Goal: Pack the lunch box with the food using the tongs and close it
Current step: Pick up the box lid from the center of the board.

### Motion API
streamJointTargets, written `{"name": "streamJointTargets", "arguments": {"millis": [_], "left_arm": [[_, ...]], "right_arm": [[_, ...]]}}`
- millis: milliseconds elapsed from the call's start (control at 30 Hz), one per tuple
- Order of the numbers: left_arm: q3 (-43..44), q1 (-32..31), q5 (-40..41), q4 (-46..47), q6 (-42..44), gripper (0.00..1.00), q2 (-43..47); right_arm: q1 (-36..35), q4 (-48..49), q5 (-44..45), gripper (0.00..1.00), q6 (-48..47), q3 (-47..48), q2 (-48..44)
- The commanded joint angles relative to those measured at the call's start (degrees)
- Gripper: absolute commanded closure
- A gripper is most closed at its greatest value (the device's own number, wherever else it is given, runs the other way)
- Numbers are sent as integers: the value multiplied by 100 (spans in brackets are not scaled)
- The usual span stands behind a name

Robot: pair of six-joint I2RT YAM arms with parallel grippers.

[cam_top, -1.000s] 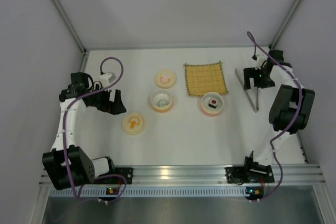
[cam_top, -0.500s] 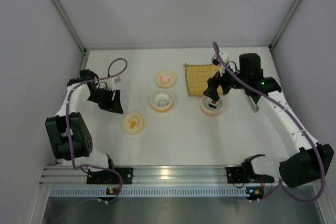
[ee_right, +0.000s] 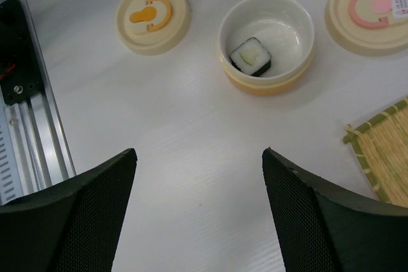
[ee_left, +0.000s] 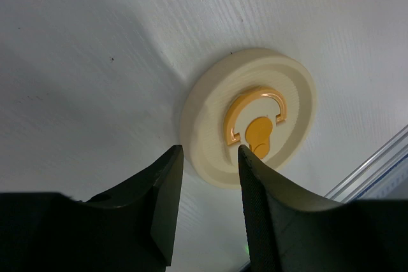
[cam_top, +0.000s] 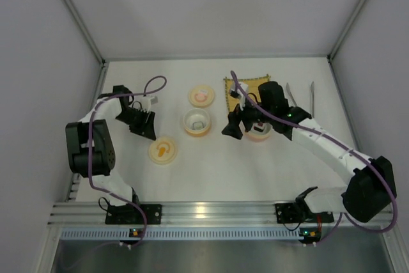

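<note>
One round lunch box cup with an orange rim (cam_top: pixel 197 122) (ee_right: pixel 266 42) holds a dark food roll (ee_right: pixel 250 57). Its cream lid with an orange handle (cam_top: pixel 162 149) (ee_left: pixel 248 116) (ee_right: pixel 153 16) lies flat on the table. My left gripper (cam_top: pixel 144 126) (ee_left: pixel 209 154) hovers just beside that lid, open with a narrow gap and nothing in it. A second, pink cup (cam_top: pixel 261 135) is mostly hidden under my right arm. My right gripper (cam_top: pixel 231 129) (ee_right: pixel 199 157) hangs wide open and empty between the two cups. The silvery tongs (cam_top: pixel 312 94) lie at the back right, untouched.
A cream lid with a pink handle (cam_top: pixel 201 96) (ee_right: pixel 370 7) lies behind the orange cup. The yellow woven mat (cam_top: pixel 246 85) (ee_right: pixel 382 151) sits behind the pink cup, partly covered by my right arm. An aluminium rail (ee_right: pixel 38 132) runs along the near table edge.
My right arm swung left from the tongs to between the two cups. My left gripper moved toward the orange-handled lid and its jaws narrowed.
</note>
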State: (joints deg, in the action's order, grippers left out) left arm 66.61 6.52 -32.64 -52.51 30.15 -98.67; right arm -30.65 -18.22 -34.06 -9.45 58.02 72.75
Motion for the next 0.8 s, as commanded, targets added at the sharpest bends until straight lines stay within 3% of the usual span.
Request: {"name": "streamJointTargets", "arguments": {"millis": [0, 467, 600, 767], "left_arm": [[-59, -116, 65, 337, -62, 55, -99], [-333, -239, 1023, 224, -159, 59, -91], [-298, -248, 1129, 40, -106, 62, -143], [-78, -292, 839, -277, 78, 71, -468]], "right_arm": [[-432, 740, -48, 21, 92, 227, 265], [-1583, 2128, 998, 26, -21, 25, 933], [-1645, 2663, 937, 28, -83, -45, 1196], [-1672, 3543, 743, 36, 522, -28, 1628]]}}
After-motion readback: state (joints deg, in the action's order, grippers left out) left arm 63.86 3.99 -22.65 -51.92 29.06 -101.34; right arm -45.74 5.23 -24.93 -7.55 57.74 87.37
